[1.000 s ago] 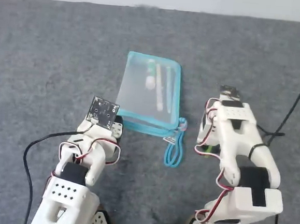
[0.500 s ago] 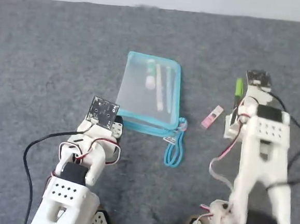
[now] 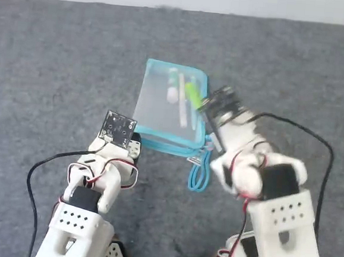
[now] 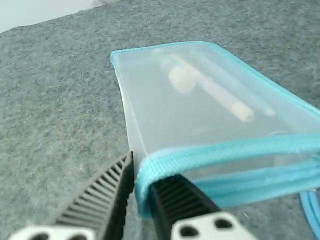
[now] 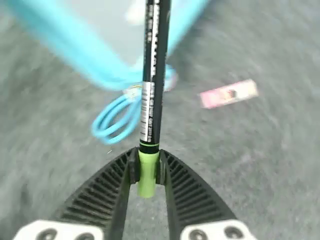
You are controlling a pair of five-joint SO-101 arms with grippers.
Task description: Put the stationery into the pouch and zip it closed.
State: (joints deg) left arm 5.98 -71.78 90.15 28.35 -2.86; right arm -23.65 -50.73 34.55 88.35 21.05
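- One grey, carpet-like worktop (image 3: 59, 48) carries everything.
- Two white arms stand side by side at its near edge.
- The right gripper (image 5: 147, 157) hangs just to the right of the pouch. Its fingers are clamped on one pen.
- The left gripper (image 4: 137, 170) sits at the near left corner of the pouch. Its fingers are pinched shut on the teal zip edge there.
- One pouch (image 3: 158, 109), clear with teal trim, lies flat in the middle of the worktop. Its zip edge is on the side nearest the arms and its long axis runs away from them. A few pale sticks lie lengthwise inside; I cannot count them exactly.
- The pen (image 5: 155, 65) has its green end in the grip. Its black barrel runs straight out from the fingers toward the pouch. There is white print along the barrel, too blurred for me to read.
- One blue cord loop (image 3: 199, 175) trails from the near right corner of the pouch toward the arms.
- One small pink piece (image 5: 229, 93) lies flat on the worktop just beyond the loop, apart from the pouch. It has dark marks I cannot make out.
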